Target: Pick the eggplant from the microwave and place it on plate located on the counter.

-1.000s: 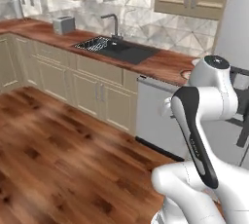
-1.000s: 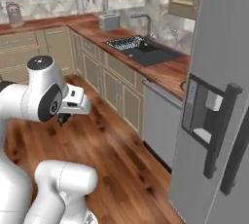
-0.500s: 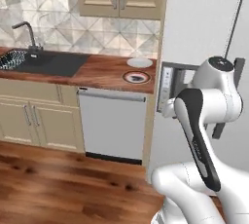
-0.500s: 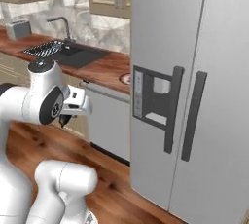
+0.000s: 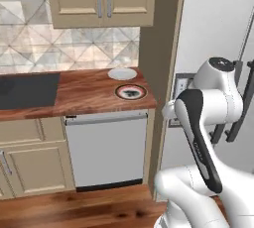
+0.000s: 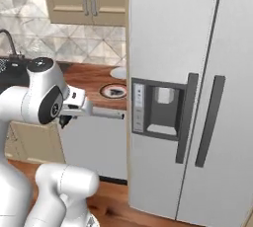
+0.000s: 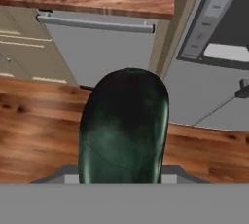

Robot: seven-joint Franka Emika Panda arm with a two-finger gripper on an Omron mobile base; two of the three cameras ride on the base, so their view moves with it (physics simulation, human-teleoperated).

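Standing beside the grey fridge point(image 6: 197, 73), the bench point(image 5: 74, 93) carries the red-rimmed plate point(image 5: 131, 91) just in front of a plain white dish point(image 5: 122, 74). Above the wooden floor point(image 7: 29, 135), the end effector pinches the dark eggplant point(image 7: 124, 128).

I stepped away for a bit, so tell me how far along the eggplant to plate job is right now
Done: the eggplant looks already picked up; in the hand view it sits dark and close at the gripper, which is shut on it. In hand: carrying it, with the base facing the counter beside the fridge. Left: reach over and set it on the red-rimmed plate, which sits near the counter's front edge, in front of a plain white dish, with nothing on it yet.
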